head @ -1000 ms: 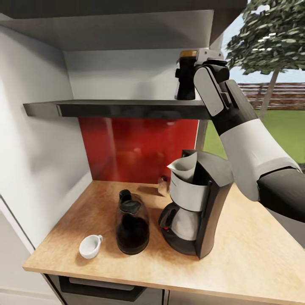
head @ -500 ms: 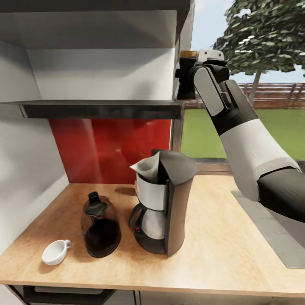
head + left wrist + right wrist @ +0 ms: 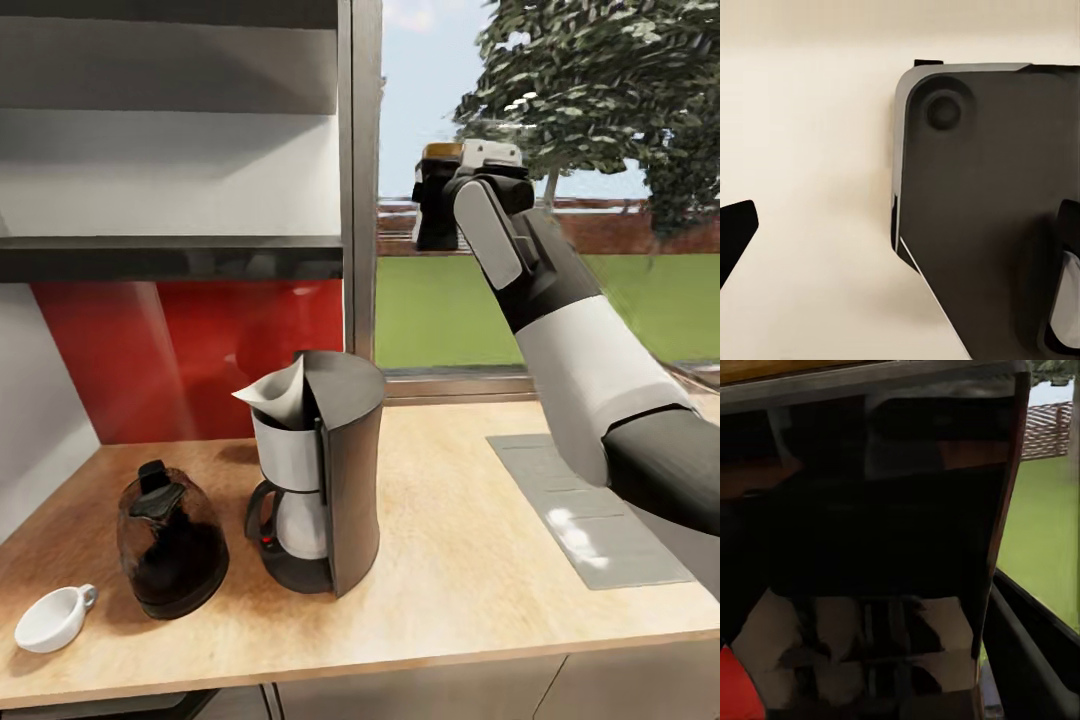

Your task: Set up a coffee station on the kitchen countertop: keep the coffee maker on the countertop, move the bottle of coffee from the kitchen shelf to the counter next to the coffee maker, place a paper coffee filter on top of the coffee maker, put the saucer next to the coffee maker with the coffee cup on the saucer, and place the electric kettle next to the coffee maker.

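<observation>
My right end effector [image 3: 440, 195] is clenched on the bottle of coffee [image 3: 436, 205], held high in front of the window, clear of the kitchen shelf [image 3: 170, 257]. Below, the coffee maker [image 3: 325, 470] stands on the bench [image 3: 470, 560], apparently with the paper coffee filter [image 3: 275, 395] on top.

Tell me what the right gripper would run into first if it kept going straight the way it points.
Nothing free: the right gripper already holds the small dark brown bottle of coffee, raised past the dark shelf's end. Beyond looks like window and lawn, though depth is unclear.
</observation>
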